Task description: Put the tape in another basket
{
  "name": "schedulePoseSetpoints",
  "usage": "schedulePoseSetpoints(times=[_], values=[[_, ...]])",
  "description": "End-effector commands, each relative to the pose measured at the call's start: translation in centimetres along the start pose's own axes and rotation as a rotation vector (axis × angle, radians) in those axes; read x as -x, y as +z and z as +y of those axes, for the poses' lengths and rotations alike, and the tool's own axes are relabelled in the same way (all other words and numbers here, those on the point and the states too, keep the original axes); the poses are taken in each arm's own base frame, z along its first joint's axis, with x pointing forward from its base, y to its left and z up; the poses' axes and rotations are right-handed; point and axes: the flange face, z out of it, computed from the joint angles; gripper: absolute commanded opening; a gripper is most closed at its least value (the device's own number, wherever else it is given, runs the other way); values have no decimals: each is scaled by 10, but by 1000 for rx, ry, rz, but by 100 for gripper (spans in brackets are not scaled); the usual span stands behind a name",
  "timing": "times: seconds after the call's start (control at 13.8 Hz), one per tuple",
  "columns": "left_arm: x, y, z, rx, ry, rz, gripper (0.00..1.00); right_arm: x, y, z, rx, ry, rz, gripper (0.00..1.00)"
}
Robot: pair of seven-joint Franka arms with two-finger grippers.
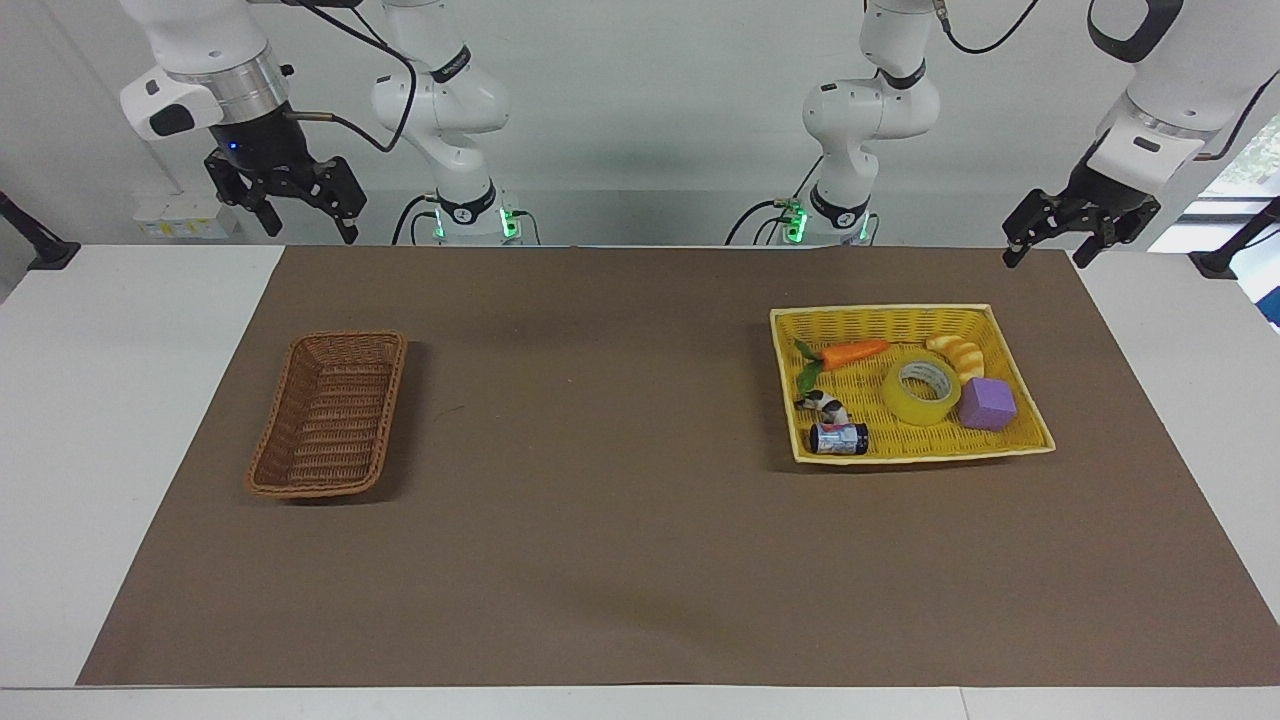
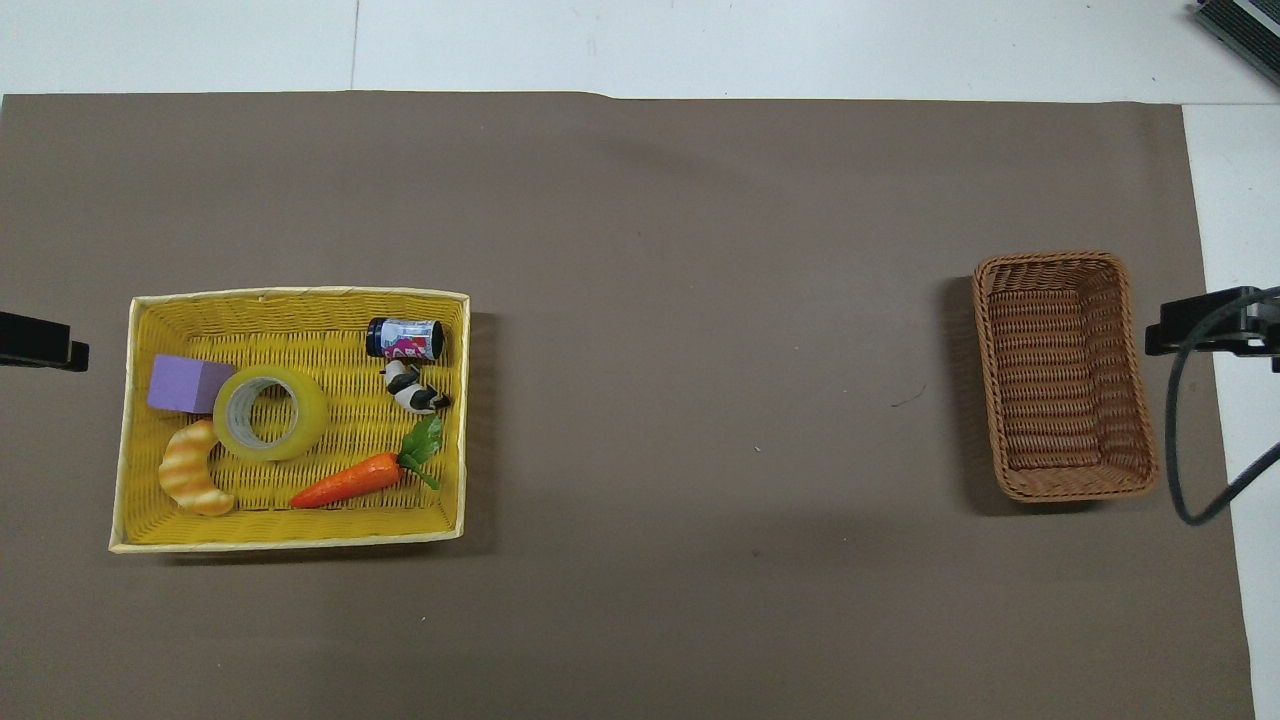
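The tape (image 1: 900,402) (image 2: 308,420), a yellow roll with a pale core, lies flat in the yellow woven tray (image 1: 880,312) (image 2: 300,295) at the left arm's end of the table, touching a purple cube (image 1: 988,403) (image 2: 185,385). The brown wicker basket (image 1: 330,420) (image 2: 1065,380) stands with nothing in it at the right arm's end. My left gripper (image 1: 1045,258) hangs open and holds nothing, high over the table edge by the tray's corner. My right gripper (image 1: 310,232) also hangs open with nothing in it, high over the table edge near the basket.
The tray also holds a toy carrot (image 1: 850,352) (image 2: 350,480), a croissant (image 1: 958,355) (image 2: 192,475), a small can on its side (image 1: 838,438) (image 2: 404,338) and a black-and-white figure (image 1: 825,405) (image 2: 412,392). A brown mat covers the table between tray and basket.
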Motion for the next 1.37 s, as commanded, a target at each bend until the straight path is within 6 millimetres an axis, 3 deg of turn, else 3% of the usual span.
schedulePoseSetpoints(times=[0.0, 0.87, 1.23, 1.3], values=[[6, -5, -4, 0, 12, 3, 100, 4, -3, 2, -16, 15, -2, 100], [-8, -8, -2, -46, 14, 93, 100, 4, -3, 2, -16, 14, -2, 100], [4, 11, -1, -51, 21, 44, 100, 4, -3, 3, -17, 16, -2, 100], [4, 27, -1, -51, 23, 25, 100, 4, -3, 3, -17, 16, -2, 100]])
